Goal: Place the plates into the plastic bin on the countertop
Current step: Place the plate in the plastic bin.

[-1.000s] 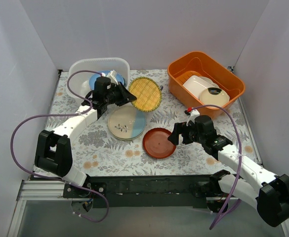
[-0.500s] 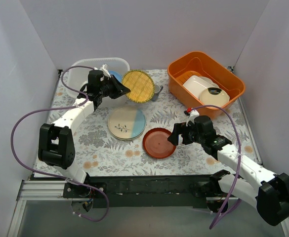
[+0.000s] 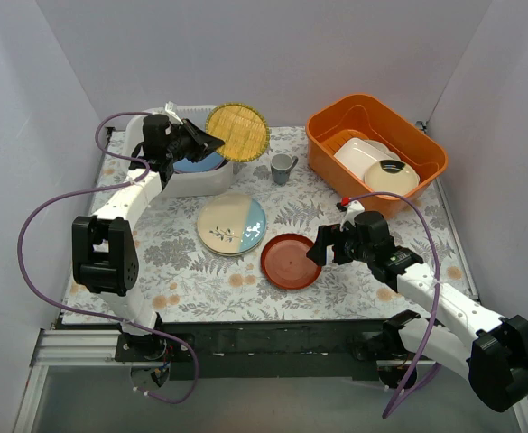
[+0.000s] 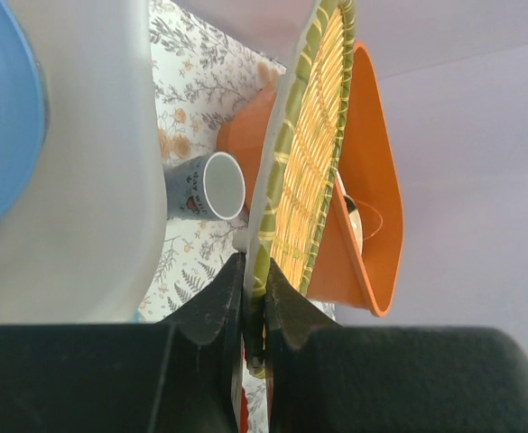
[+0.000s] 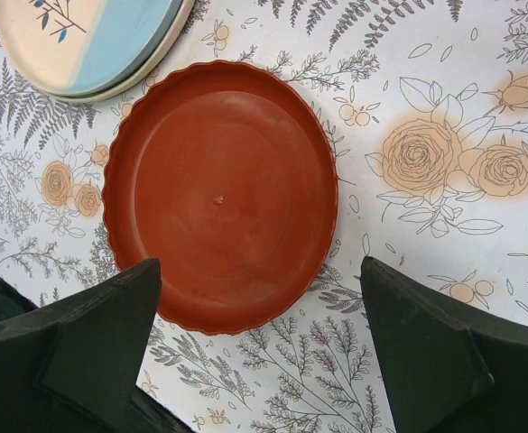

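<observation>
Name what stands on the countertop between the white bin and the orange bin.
A small grey cup, shown in the top external view.

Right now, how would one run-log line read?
left gripper: shut on yellow woven plate, at plastic bin edge | right gripper: open above red-orange plate

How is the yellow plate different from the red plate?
The yellow woven plate is up in the air, standing on its edge, pinched by the left gripper. The red plate lies flat on the countertop, and the open right gripper hovers over it without holding it. The yellow woven plate looks like basket weave with a green rim, while the red plate is smooth with a wavy edge. Both are round.
</observation>
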